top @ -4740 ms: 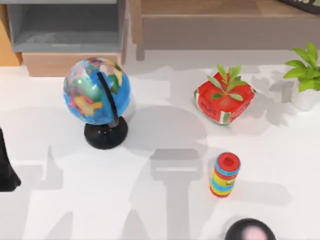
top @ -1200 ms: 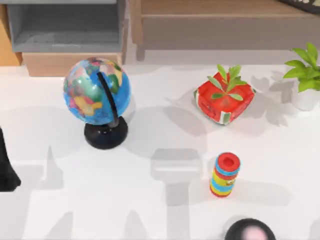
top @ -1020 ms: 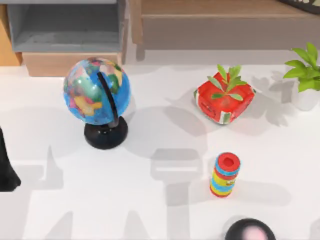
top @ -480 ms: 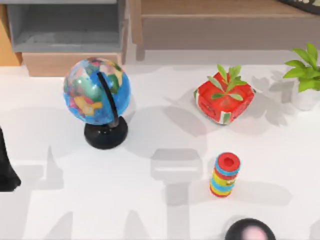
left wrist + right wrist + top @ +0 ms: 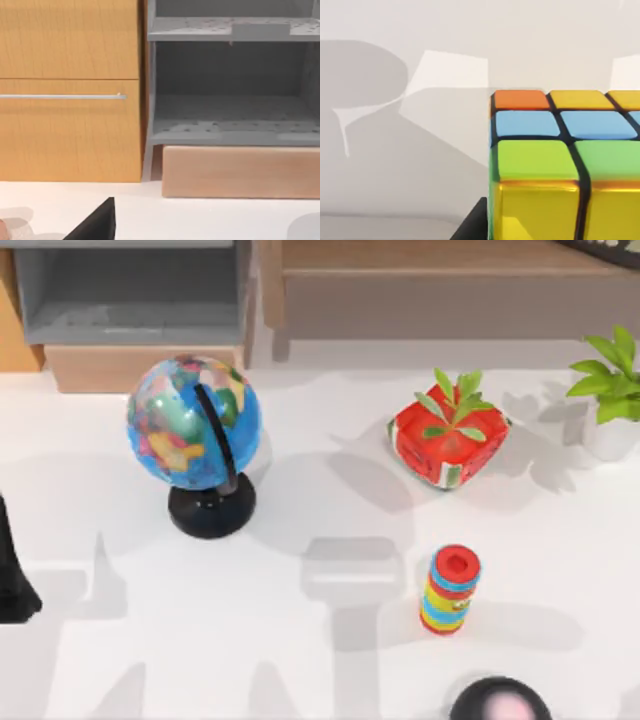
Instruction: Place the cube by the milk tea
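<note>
The cube (image 5: 447,436) rests on the bench (image 5: 320,640), right of the globe (image 5: 194,422), beyond the ring stack (image 5: 450,589). End effector opening: cannot tell.

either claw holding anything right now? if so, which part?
Cannot be told. The red cube sits alone on the table, nothing touching it. The right wrist view shows a colourful puzzle cube up close, but no fingers gripping it.

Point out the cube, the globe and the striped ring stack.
cube (image 5: 446,447), top view, its red top face.
globe (image 5: 193,422), top view, middle of the sphere.
ring stack (image 5: 451,590), top view, its striped side.
</note>
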